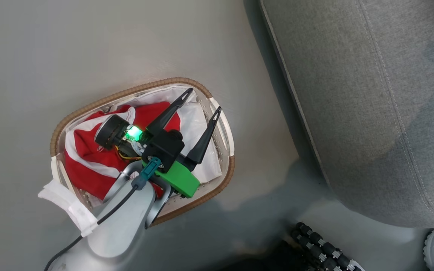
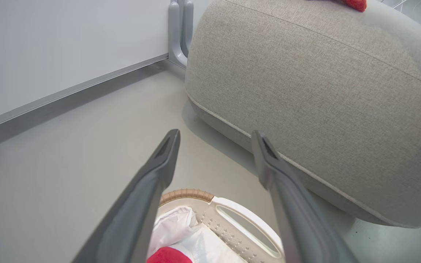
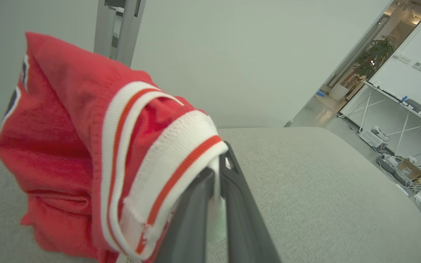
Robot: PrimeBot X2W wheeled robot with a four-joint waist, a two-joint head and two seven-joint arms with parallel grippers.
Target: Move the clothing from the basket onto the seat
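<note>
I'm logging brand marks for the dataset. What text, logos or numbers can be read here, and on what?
None can be read.
Red garment held by the right gripper: dark badge at its left edge, blurred.
Clothing in the basket: small white mark, too small to read.

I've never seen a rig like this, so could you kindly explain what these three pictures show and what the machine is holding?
It is a wheeled robot with two arms. The head camera looks down at a laundry basket on the floor, with red and white clothing in it, beside a grey sofa. The left gripper hovers over the basket, jaws open; its wrist camera looks along them. The right wrist camera shows the right gripper shut on a red garment by its striped trim, above the sofa.
</note>
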